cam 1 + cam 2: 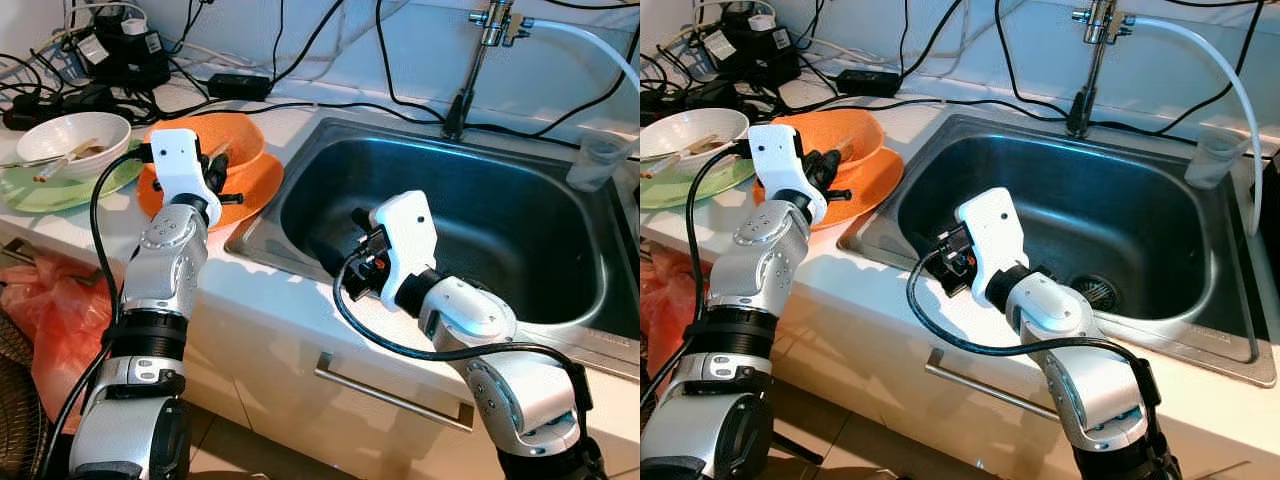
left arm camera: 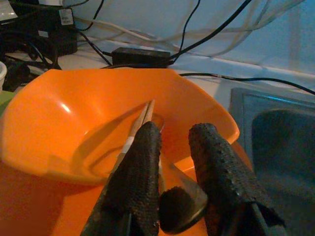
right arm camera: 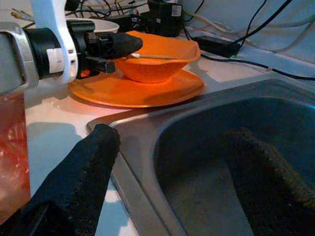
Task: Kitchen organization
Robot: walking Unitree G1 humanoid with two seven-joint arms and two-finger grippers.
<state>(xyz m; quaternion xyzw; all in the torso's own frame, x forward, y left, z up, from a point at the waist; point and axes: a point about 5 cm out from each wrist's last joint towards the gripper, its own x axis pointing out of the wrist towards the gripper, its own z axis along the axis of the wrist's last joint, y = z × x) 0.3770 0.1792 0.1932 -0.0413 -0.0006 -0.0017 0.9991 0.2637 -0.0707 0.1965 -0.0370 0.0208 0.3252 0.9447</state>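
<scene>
Two black fingers (image 2: 140,172) of the left pincer (image 2: 172,167) parted narrowly at the near rim of the orange bowl (image 2: 88,123), gripping nothing, though perhaps brushing the spoon lying between them. Pair of wooden chopsticks (image 2: 140,120) and a metal spoon (image 2: 184,201) propped inside that bowl, handles leaning over the near rim toward the fingers. Orange bowl sitting on an orange plate (image 1: 262,180), on the tabletop (image 1: 260,280) just left of the sink (image 1: 480,215).

Probably light and stiff, those chopsticks: thin, round, prone to roll or splay apart, so best pinched together near the upper ends, just above the rim. Spoon likely smooth and slippery at the wide end; better taken at the narrow part of its handle. Bowl looks like glossy plastic, light, liable to slide on the plate if nudged at the rim.

Right pincer (image 1: 950,262) spread wide over the sink's left wall, nearest the orange bowl, holding nothing. Sink basin dark and bare except for a drain strainer (image 1: 1095,292).

Left of the orange bowl, a white bowl (image 1: 70,140) with more utensils, resting on a green plate (image 1: 55,190). Behind the orange bowl, a tangle of cables (image 1: 150,70) along the wall. Clear plastic cup (image 1: 600,160) at the sink's far right rim, tap (image 1: 485,50) behind.
</scene>
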